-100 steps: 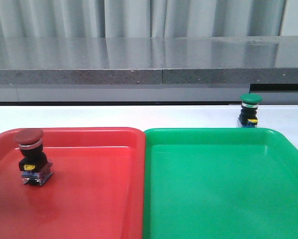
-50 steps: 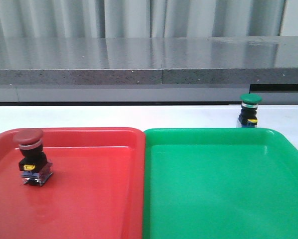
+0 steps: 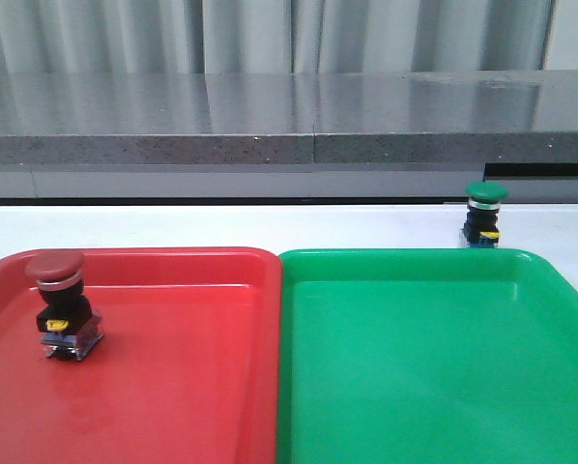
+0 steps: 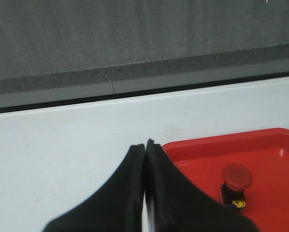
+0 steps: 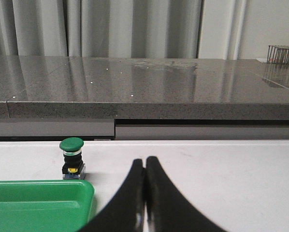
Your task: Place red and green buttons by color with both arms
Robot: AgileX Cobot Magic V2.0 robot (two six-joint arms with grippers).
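Front view: nothing differs from the earlier frames. One red button (image 3: 60,304) stands inside the one red tray (image 3: 202,377); one green button (image 3: 484,214) stands on the white table (image 3: 270,224), just behind the one green tray (image 3: 434,367).

Left wrist view: the left gripper (image 4: 145,145) is pressed together, empty, the red button ahead and aside.

Right wrist view: the right gripper (image 5: 144,162) is closed, empty, the green button apart from it.

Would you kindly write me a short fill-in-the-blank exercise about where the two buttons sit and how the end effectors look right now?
1. The red button stands inside the ____ tray.
2. The green button stands on the white table, just beyond the far edge of the ____ tray.
3. The left end effector and right end effector both have their fingers ____.

Missing words: red; green; shut
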